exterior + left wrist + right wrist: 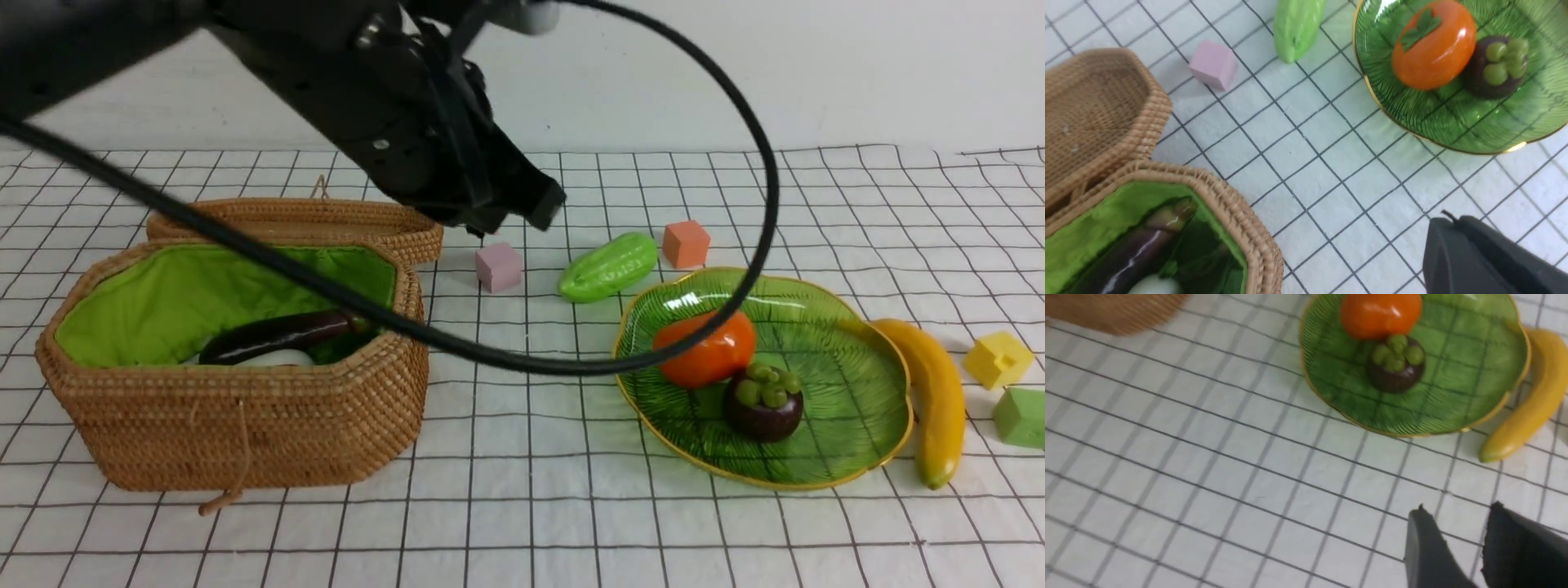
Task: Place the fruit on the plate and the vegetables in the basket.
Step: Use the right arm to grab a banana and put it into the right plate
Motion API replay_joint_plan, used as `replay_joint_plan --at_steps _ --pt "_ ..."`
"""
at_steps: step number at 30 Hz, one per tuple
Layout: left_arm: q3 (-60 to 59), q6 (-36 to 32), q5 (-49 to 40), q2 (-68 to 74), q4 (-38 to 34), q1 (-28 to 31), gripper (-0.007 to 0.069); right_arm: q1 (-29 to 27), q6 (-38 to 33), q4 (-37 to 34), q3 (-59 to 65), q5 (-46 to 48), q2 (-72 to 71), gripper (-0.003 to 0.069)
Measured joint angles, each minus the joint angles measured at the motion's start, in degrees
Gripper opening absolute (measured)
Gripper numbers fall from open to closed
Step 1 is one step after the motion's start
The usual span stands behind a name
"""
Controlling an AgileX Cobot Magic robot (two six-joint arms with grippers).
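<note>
Bright, even, diffuse light fills every view; shadows are faint and soft. White glare sits on the persimmon (1433, 45) and the plate (1515, 147) rim ahead of the left gripper (1437, 224). The right wrist view is motion-blurred, worst at the basket (1114, 310) far from the right gripper (1457, 514), whose fingers (1425, 547) are defocused.

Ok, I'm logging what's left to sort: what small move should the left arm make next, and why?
Probably draw the left pincer back to the left, away from the green gourd: it is shut and empty. The gourd lies on the cloth close by, outside the basket, which already holds the eggplant. The banana, off the plate, lies farther right.
</note>
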State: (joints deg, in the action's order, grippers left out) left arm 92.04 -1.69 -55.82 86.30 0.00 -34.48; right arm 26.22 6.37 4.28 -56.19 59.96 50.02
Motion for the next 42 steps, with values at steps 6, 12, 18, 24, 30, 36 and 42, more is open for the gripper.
replay_joint_plan --at_steps 6,12,18,24,30,36,42 --pt "-17.62 3.3 8.76 -18.94 -1.83 -0.38 -0.0013 -11.11 3.86 2.28 0.05 -6.84 15.49 0.0238" --pt "-41.31 3.14 21.71 -42.25 -3.84 -2.62 -0.0013 -28.34 -1.48 -11.38 0.05 -14.63 31.5 0.0238" --pt "-50.85 2.48 29.24 -54.8 -4.02 -2.67 -0.0013 -32.52 -6.89 -19.48 0.05 -20.19 38.67 0.0244" --pt "-53.0 2.21 31.22 -61.74 -4.02 -2.67 -0.0013 -33.86 -7.02 -20.02 -0.12 -24.87 41.68 0.0292" --pt "-53.27 2.21 29.89 -61.01 -4.19 -2.67 -0.0013 -33.86 -7.04 -20.0 -3.42 -25.54 46.75 0.0374" --pt "-53.32 2.21 29.78 -60.88 -6.73 -2.67 -0.0013 -33.86 -7.04 -19.87 -6.9 -26.01 52.43 0.0411" --pt "-53.32 2.21 28.94 -60.88 -7.92 -2.67 -0.0013 -33.86 -7.09 -19.87 -8.05 -26.81 56.04 0.0414"
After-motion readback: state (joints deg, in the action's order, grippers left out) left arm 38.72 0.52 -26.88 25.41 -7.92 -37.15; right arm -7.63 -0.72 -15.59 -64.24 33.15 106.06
